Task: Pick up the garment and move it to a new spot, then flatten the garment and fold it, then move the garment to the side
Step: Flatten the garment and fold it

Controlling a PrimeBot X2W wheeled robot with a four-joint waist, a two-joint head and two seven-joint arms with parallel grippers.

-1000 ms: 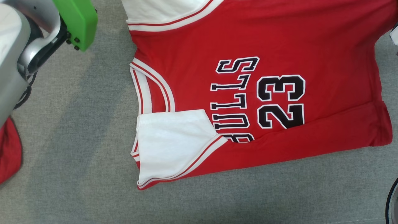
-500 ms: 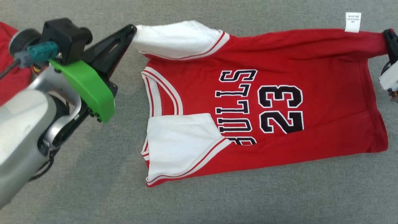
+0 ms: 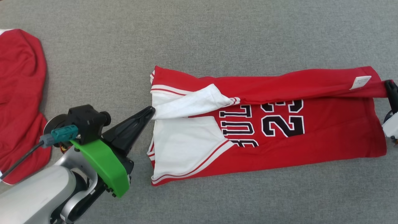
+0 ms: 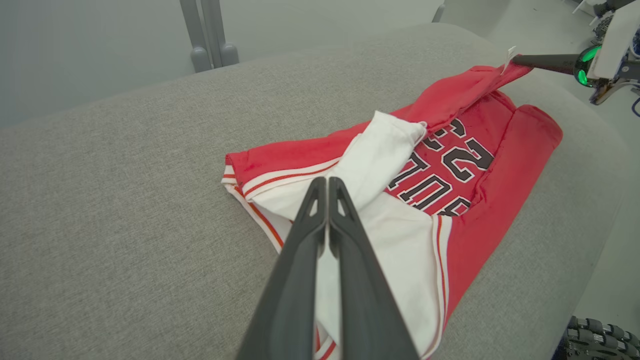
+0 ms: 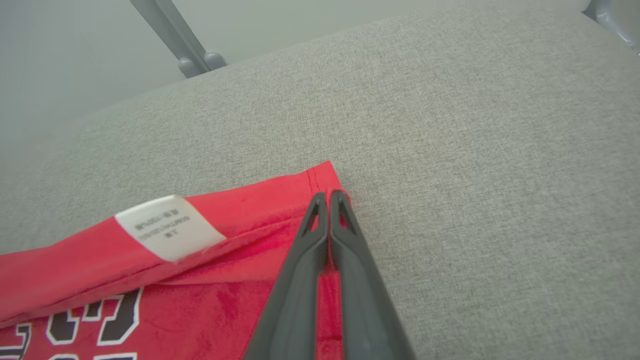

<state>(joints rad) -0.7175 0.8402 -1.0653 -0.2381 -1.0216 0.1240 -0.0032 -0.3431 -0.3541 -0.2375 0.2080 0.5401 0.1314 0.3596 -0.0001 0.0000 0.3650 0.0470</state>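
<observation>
Across the cushion (image 3: 217, 37) the jersey (image 3: 326, 140) stretches side to side. The left gripper (image 3: 151, 110) clamps its white sleeve (image 3: 192, 104), the right gripper (image 3: 388, 83) its hem corner (image 5: 315, 182).

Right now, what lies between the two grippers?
The red jersey: its folded-over edge runs from the left gripper to the right gripper, seen in the head view.

"23" on garment (image 3: 329, 140) (lettering (image 3: 238, 130) half covered)
</observation>
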